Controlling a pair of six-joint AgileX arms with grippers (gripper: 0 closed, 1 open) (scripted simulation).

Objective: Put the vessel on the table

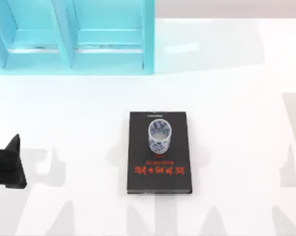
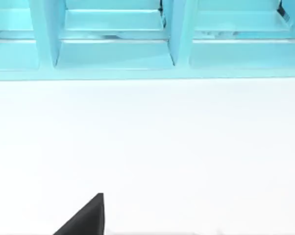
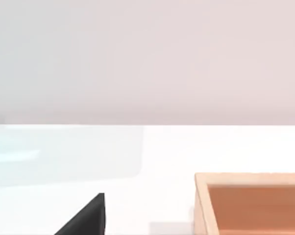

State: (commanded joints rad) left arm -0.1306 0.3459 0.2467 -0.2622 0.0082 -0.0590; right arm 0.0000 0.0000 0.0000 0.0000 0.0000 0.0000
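The blue-and-white cup (image 1: 160,135) stands upright on the black book (image 1: 159,174) with red lettering, mid-desk (image 1: 236,98). The left gripper (image 1: 9,164) sits parked at the desk's left edge, well apart; whether it's open, I cannot tell. A turquoise shelf unit (image 1: 72,37) stands behind.

Left gripper (image 1: 8,162) cut by the top view's left edge; wooden box (image 3: 250,203) cropped.

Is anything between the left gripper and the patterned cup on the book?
Nothing visible. The left gripper sits at the table's left edge, and only bare glossy white table lies between it and the small blue-and-white porcelain-style cup, upright on the black book.
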